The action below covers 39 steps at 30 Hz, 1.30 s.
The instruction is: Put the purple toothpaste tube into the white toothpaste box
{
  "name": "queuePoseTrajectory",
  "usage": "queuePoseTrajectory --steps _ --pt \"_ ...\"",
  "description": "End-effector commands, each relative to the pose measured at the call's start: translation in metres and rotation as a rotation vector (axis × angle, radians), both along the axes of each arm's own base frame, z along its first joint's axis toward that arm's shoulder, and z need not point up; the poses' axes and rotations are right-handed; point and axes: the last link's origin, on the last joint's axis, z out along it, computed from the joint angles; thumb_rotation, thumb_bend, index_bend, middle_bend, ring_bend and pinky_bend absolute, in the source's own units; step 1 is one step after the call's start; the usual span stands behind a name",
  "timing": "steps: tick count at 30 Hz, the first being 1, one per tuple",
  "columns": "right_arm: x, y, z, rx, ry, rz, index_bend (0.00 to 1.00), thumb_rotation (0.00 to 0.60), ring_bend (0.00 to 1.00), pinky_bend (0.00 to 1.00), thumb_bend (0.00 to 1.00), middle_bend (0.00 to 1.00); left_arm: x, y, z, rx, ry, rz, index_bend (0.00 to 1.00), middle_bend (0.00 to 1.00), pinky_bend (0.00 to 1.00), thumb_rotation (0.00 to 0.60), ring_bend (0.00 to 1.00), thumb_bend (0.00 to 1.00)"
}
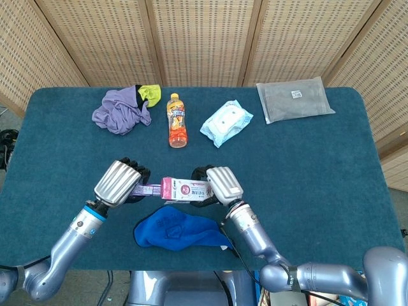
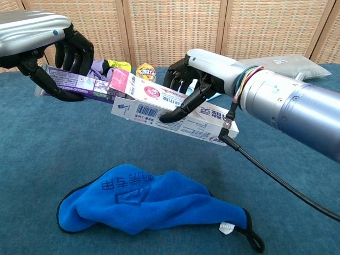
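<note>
My left hand (image 1: pixel 121 183) grips the purple toothpaste tube (image 2: pixel 79 85) w/ fingers wrapped round it, held above the table. My right hand (image 1: pixel 218 185) holds the white toothpaste box (image 2: pixel 175 109), thumb on the near side, fingers on the far side. Tube's front end is inside the box's open pink-flapped mouth; how far in, can't tell. Both are off the surface, roughly in line.

Below: dark teal cloth-covered table (image 1: pixel 331 166), woven wicker screen panels (image 1: pixel 204 38) behind it. Blue microfiber cloth (image 2: pixel 143 199) lies crumpled right under the box, near edge. Further back: purple garment w/ yellow bit (image 1: pixel 124 108), orange drink bottle (image 1: pixel 176 120) lying down, wet-wipes pack (image 1: pixel 225 122), grey pouch (image 1: pixel 294 99) at far right. A black cable (image 2: pixel 276 178) trails off my right wrist.
</note>
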Motion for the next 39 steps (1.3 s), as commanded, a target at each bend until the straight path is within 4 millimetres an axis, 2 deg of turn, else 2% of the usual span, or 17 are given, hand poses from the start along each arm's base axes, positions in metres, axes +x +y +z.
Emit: queuePoseTrajectory --steps 1,13,15,16,18,22,27,32,39 --pt "0.001 0.001 0.0 0.002 -0.002 0.002 0.56 0.6 0.4 0.5 0.1 0.52 0.002 0.0 -0.004 -0.002 -0.008 -0.01 0.83 0.65 0.51 0.6 0.55 0.26" --pt "0.007 0.005 0.0 0.014 -0.005 0.02 0.56 0.6 0.4 0.5 0.1 0.52 0.016 -0.001 -0.024 -0.004 0.019 -0.026 0.83 0.65 0.51 0.6 0.55 0.26" --pt "0.009 0.006 -0.001 0.016 -0.009 0.023 0.56 0.6 0.4 0.5 0.1 0.52 0.018 -0.002 -0.027 -0.002 0.022 -0.03 0.83 0.61 0.5 0.6 0.52 0.26" --pt "0.009 0.006 -0.001 0.017 -0.01 0.025 0.56 0.6 0.4 0.5 0.1 0.52 0.019 -0.003 -0.029 0.002 0.025 -0.032 0.82 0.57 0.48 0.6 0.48 0.26" --pt "0.01 0.007 0.0 0.017 -0.012 0.026 0.56 0.6 0.4 0.5 0.1 0.52 0.021 -0.004 -0.032 0.012 0.032 -0.039 0.74 0.44 0.41 0.6 0.38 0.26" --pt "0.01 0.007 0.001 0.021 -0.028 0.018 0.56 0.6 0.4 0.5 0.1 0.52 0.022 -0.005 -0.033 0.03 0.03 -0.045 0.44 0.18 0.24 0.6 0.17 0.26" --pt "0.011 0.008 0.003 0.036 -0.056 0.005 0.56 0.6 0.4 0.5 0.1 0.52 0.023 -0.005 -0.032 0.053 0.021 -0.058 0.25 0.01 0.1 0.6 0.02 0.24" --pt "0.01 0.006 0.005 0.033 -0.064 -0.004 0.56 0.6 0.4 0.5 0.1 0.52 0.023 -0.004 -0.029 0.063 0.013 -0.07 0.15 0.0 0.0 0.6 0.0 0.23" --pt "0.001 0.002 0.012 0.036 -0.101 -0.041 0.56 0.6 0.4 0.5 0.1 0.52 0.022 -0.009 -0.023 0.052 -0.015 -0.087 0.13 0.0 0.0 0.6 0.0 0.23"
